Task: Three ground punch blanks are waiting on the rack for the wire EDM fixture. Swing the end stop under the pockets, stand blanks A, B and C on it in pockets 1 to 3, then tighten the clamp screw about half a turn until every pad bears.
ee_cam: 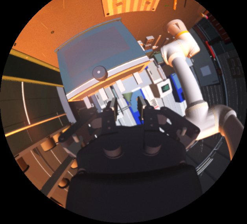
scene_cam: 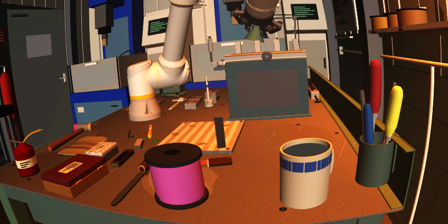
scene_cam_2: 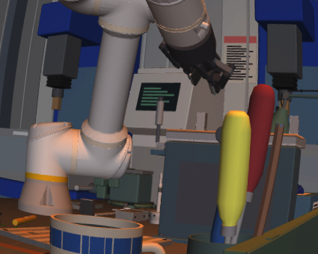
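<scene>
My gripper (ee_cam: 127, 106) is open and empty, hanging in the air above and in front of the top of the wire EDM fixture (scene_cam: 267, 88), a grey-blue box at the back of the bench. Along the fixture's top rail stand pale blanks in their pockets (scene_cam: 257, 46), and a round knurled clamp screw knob (scene_cam: 266, 56) sits on the front of the rail. In the wrist camera the knob (ee_cam: 100, 73) lies up and left of my fingers. The striped rack board (scene_cam: 202, 134) lies in front of the fixture with one dark upright block (scene_cam: 219, 131) on it.
A mug (scene_cam: 305, 171) with a blue band, a pink spool (scene_cam: 177, 176) and a tool cup (scene_cam: 374, 159) with screwdrivers stand at the front. A red box (scene_cam: 74, 174) and an oil can (scene_cam: 25, 159) sit left. My arm's base (scene_cam: 143, 96) rises left of the fixture.
</scene>
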{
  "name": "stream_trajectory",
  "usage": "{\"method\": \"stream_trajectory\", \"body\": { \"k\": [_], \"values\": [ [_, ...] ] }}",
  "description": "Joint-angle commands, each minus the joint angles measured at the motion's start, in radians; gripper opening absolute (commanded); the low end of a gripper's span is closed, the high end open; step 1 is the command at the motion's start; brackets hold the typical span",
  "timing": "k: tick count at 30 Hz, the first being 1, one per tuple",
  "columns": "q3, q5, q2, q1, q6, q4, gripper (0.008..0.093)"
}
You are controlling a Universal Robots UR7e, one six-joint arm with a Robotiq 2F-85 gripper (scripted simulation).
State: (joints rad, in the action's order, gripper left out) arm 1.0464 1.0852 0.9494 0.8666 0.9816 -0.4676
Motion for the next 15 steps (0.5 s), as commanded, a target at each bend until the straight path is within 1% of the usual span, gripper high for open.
{"method": "stream_trajectory", "body": {
  "k": [1, 15],
  "values": [
    [-0.005, -0.005, -0.004, 0.002, 0.019, 0.011, 0.042],
    [-0.065, -0.073, -0.074, 0.033, 0.287, 0.17, 0.042]
  ]
}}
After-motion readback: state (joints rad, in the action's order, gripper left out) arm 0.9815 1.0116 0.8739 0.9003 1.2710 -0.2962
